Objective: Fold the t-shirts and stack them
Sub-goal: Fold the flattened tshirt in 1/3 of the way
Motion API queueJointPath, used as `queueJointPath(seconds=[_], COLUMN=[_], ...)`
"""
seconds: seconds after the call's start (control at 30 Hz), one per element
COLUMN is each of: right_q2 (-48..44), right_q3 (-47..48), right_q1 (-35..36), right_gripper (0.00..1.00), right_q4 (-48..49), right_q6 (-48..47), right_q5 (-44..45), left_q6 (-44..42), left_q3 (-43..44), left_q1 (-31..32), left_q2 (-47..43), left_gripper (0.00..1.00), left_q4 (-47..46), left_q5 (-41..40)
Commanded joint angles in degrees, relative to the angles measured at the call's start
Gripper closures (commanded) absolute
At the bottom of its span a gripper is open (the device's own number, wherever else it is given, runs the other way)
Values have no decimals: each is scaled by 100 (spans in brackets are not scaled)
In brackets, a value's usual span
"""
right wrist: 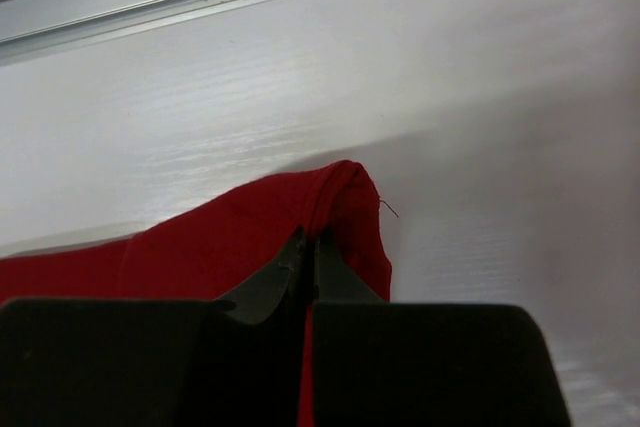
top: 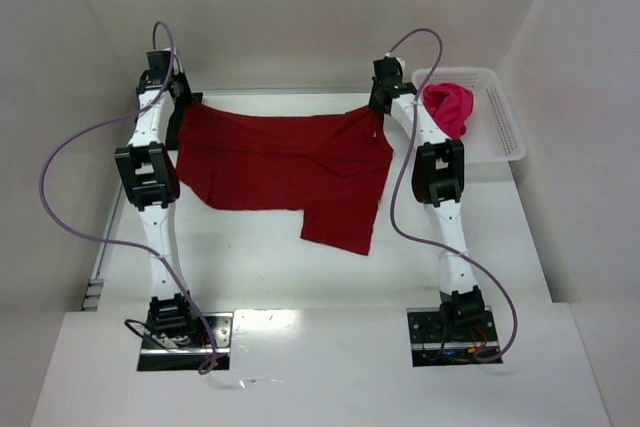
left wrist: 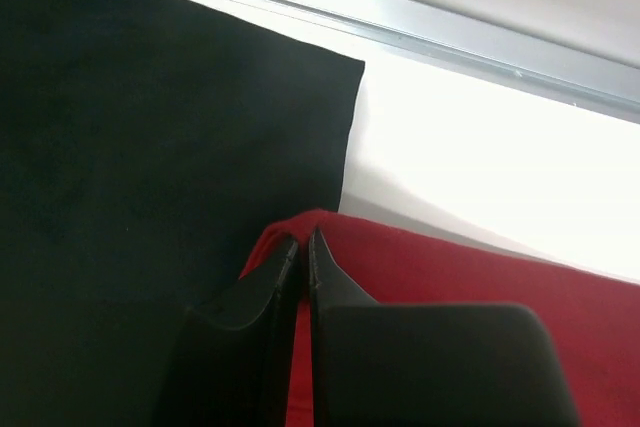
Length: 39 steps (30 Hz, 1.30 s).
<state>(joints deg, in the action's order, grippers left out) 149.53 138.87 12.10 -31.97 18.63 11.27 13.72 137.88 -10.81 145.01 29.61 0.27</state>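
Red t-shirt [top: 280, 162]: being pinched tight at one far corner by the left gripper [left wrist: 305, 243] and at the other by the right gripper [right wrist: 310, 243]. Lying spread out on the white table [top: 480, 237], just beside the black t-shirt [left wrist: 150, 147]. Sitting bunched up in the white basket [top: 510, 137], far right: pink t-shirt [top: 450, 107].

The left arm [top: 150, 177] and the right arm [top: 437, 172] stretch forward from their bases at the near edge of the tabletop [top: 250, 267], each only slightly bent at the elbow. Their wrists sit at the far side, well apart. The left gripper [left wrist: 303, 237] and the right gripper [right wrist: 308, 237] match in state: jaws pinched together, each clamping a fold of the crimson t-shirt [top: 280, 162].
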Motion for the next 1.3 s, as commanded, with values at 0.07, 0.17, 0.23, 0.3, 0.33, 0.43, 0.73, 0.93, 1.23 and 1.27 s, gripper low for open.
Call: queueJointPath(seconds=[0.07, 0.17, 0.23, 0.3, 0.33, 0.43, 0.73, 0.93, 1.23, 1.27], right_q2=[137, 190, 190, 15, -38, -302, -1346, -2858, -4248, -4361], right_q3=[351, 404, 404, 527, 527, 642, 476, -1788, -3814, -3971], right_q1=[-120, -120, -120, -120, -120, -120, -42, 381, 381, 381], right_gripper=[100, 90, 68, 38, 28, 0, 0, 0, 0, 0], right_q4=[59, 59, 59, 111, 112, 217, 217, 603, 1034, 1034], right_q6=[70, 123, 123, 71, 70, 70, 247, -176, -123, -123], right_q5=[104, 25, -80, -326, -327, -931, -1962, -1575, -1382, -1312], left_q6=[44, 96, 96, 96, 96, 96, -351, -581, -238, -238], left_q3=[353, 204, 116, -7, -7, -60, -1868, -3416, -5052, -5052], left_q1=[-79, -132, -132, -185, -185, -238, -343, -343, 957, 1053], left_q2=[255, 204, 142, 2, -95, -359, -2379, -3373, -4052, -3851], left_gripper=[80, 55, 43, 26, 24, 11, 1, 1, 1, 1], left_q4=[194, 195, 195, 195, 195, 247, 449, 1126, 889, 1028], left_q5=[-36, -141, -211, -212, -212, -212, 332, 431, -1346, -1572])
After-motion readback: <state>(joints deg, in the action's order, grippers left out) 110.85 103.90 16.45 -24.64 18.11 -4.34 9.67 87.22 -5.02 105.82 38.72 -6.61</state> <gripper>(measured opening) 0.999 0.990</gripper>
